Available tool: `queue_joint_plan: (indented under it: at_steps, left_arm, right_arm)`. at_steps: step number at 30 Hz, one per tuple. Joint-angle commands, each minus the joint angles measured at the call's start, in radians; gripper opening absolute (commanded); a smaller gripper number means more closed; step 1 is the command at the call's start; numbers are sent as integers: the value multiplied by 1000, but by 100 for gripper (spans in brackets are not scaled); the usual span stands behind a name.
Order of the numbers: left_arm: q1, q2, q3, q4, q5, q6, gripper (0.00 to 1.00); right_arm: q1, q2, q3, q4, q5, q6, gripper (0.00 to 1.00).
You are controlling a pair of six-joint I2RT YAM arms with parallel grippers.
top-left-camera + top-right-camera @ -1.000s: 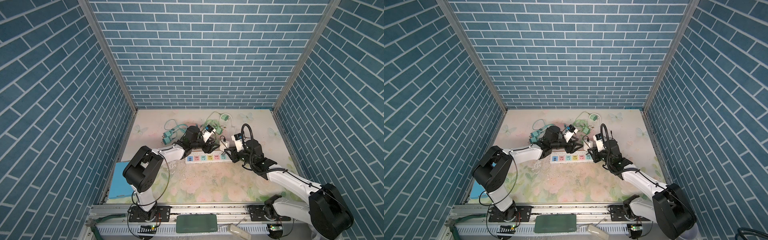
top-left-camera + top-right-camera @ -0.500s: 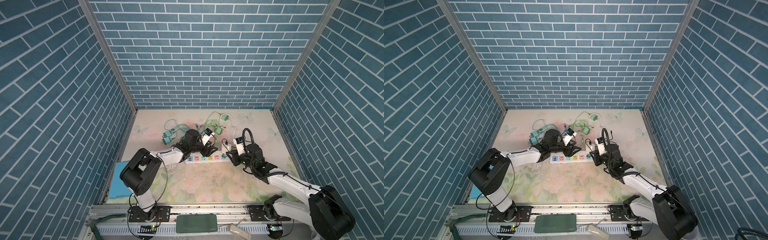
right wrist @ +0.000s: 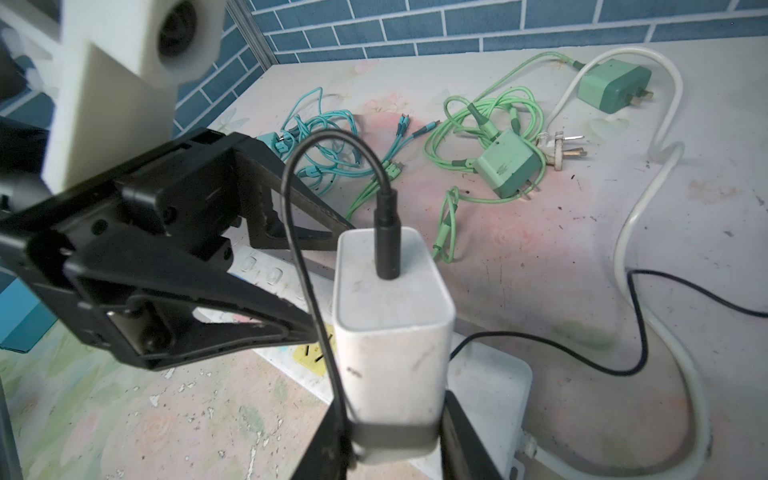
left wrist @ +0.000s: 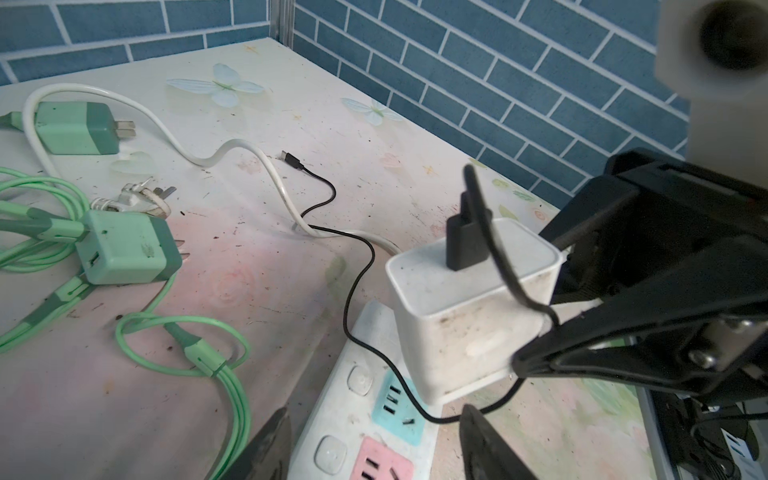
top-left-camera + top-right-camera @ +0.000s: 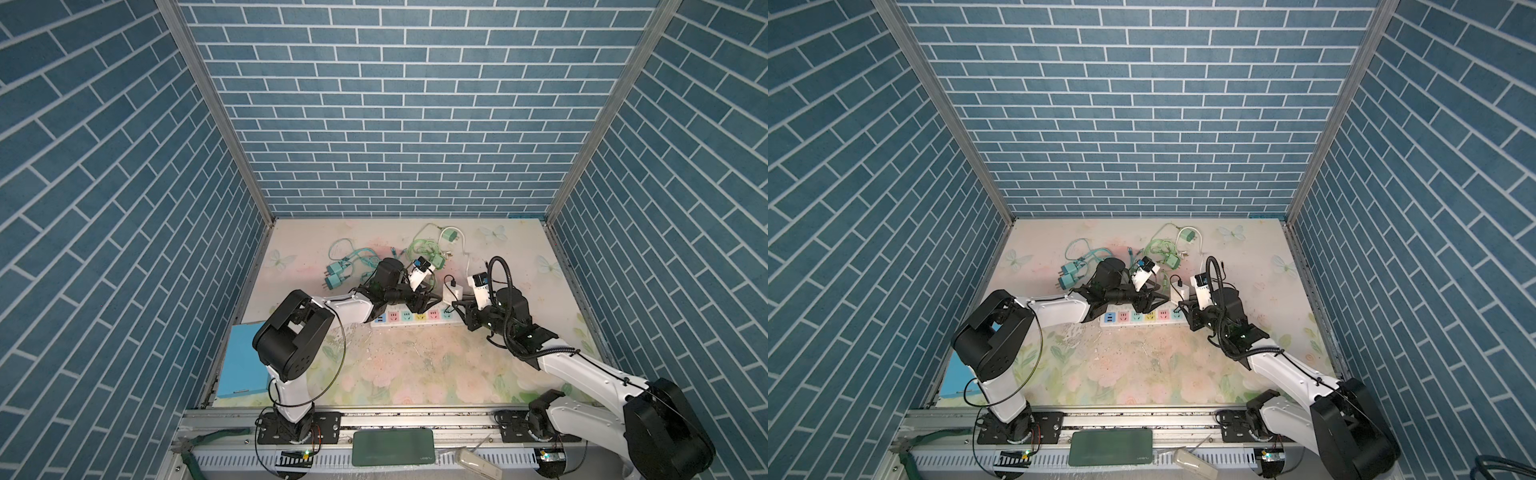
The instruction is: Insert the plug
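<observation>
1. white charger, the plug to go in. It is upright at mid-counter, over the right end of the power strip, with its prongs hidden beneath it. Its base stands just right of the last teal socket. I cannot tell whether it touches the strip.

2. right pincer. It reaches in from the near right and is clamped on the lower sides of the white charger, one finger on each side.

3. left pincer. Its jaws are apart and hold nothing. It is poised over the coloured sockets just left of the charger. I cannot make out any contact with the strip.

4. black cable. Its connector is seated in the top of the charger. The lead arcs up, drops down the charger's side and trails off over the counter to a free end farther back.

5. power strip, as above. It is white and lies left to right, with socket faces in blue, pink, teal and yellow. A white cord leaves its right end and curves toward the far side.

6. green chargers, two. They lie loose among green leads on the far counter, well apart from the strip. A white three-pin plug lies just beside the nearer one.

7. teal plugs. They lie with tangled teal leads, far and left of centre.

8. blue board. It lies flat at the near left edge.
</observation>
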Motion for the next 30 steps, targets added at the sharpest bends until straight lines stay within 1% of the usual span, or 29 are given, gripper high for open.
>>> queue_joint_plan:
  at_steps: [1, 4, 9, 12, 16, 20, 28, 30]
  left_arm:
    - [-6, 12, 40, 44, 69, -13, 65]
    - [-6, 18, 42, 69, 87, -24, 65]
    - [-6, 44, 68, 104, 155, -56, 64]
    - [-6, 63, 84, 115, 183, -71, 64]
    - [-6, 80, 89, 195, 233, -122, 63]
    - [-4, 91, 92, 218, 253, -139, 62]
    - [-2, 109, 93, 317, 329, -207, 53]
    - [-2, 116, 95, 335, 351, -220, 49]
  right_arm:
    - [5, -19, -1, 37, -27, -9, 17]
    - [5, -12, 2, 50, -45, -8, 17]
    - [5, -10, 5, 67, -61, -6, 17]
    - [5, -21, 10, 73, -68, -7, 17]
    - [5, -35, 12, 89, -79, -2, 17]
    - [4, -60, 21, 77, -85, -1, 17]
    - [3, -79, 27, 74, -108, 3, 17]
    - [4, -79, 27, 76, -116, 7, 17]
